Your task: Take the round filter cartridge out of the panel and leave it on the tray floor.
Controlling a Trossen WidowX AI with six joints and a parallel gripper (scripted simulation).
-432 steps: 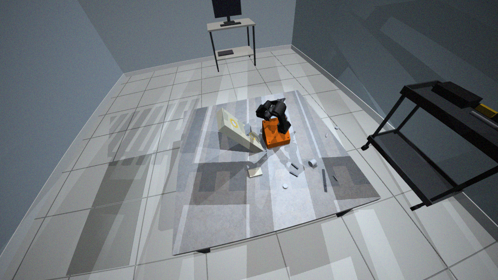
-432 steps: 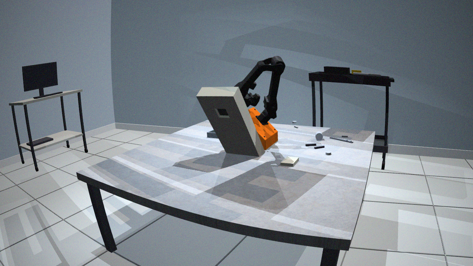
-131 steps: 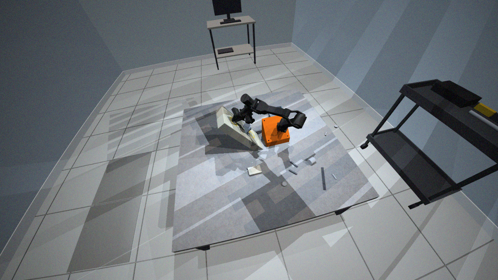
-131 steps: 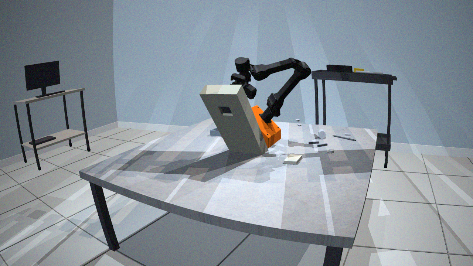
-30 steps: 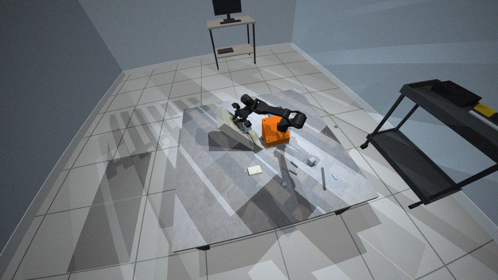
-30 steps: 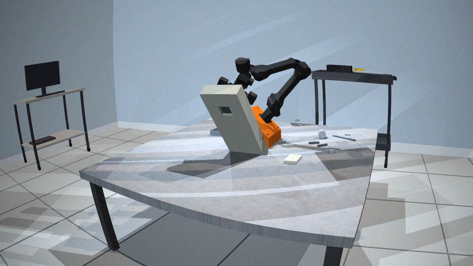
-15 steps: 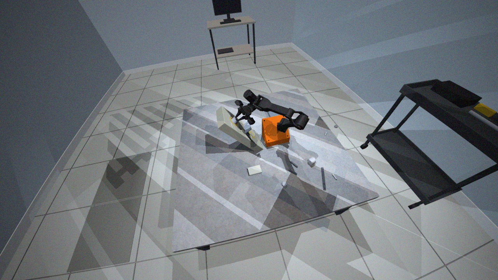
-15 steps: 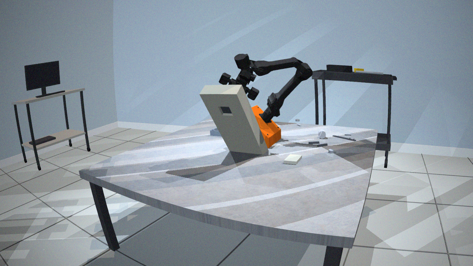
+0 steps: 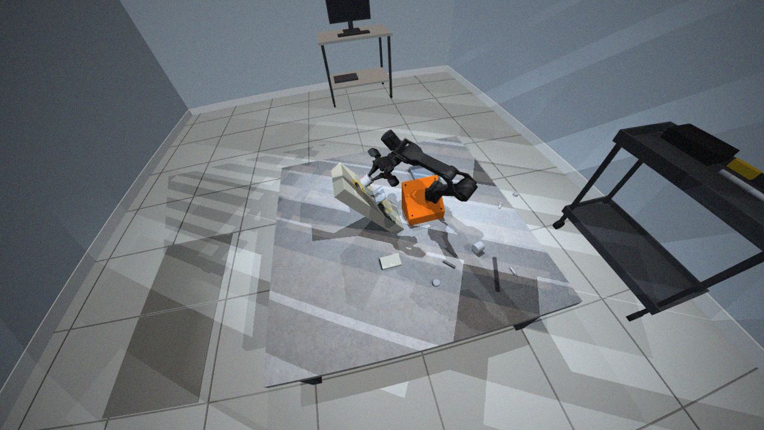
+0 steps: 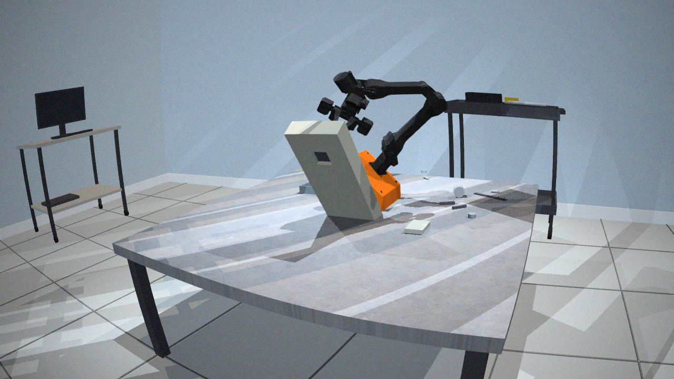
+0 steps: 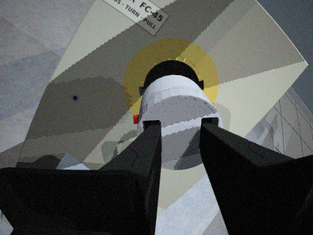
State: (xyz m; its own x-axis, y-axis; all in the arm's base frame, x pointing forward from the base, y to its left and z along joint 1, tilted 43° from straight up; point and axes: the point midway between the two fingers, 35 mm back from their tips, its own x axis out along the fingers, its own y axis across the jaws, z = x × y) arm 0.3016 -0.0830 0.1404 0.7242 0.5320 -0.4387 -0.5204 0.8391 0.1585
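The filter cartridge [image 9: 365, 180] [image 11: 176, 109] is a pale cylinder with a red tab [image 11: 135, 119] at its side. It stands out in front of the panel's dark round opening [image 11: 171, 68], which has a yellow ring around it. I cannot tell whether its rear end is clear of the opening. My gripper [image 9: 370, 177] [image 11: 178, 130] is shut on the cartridge, its two black fingertips in the face slots. The cream service panel [image 9: 344, 191] [image 10: 329, 179] [image 11: 107, 62] leans on the table. In the exterior view it hides the fingertips and cartridge. The blue-grey tray [image 10: 306, 189] is partly hidden behind the panel.
The orange base block [image 9: 422, 200] [image 10: 388, 192] stands close to the panel. A cream block [image 9: 390, 261] [image 10: 417, 227], a pale cylinder [image 9: 478, 247] [image 10: 458, 191], a small disc [image 9: 436, 282] [image 10: 472, 215] and a dark bar [image 9: 496, 274] [image 10: 490, 196] lie on the table.
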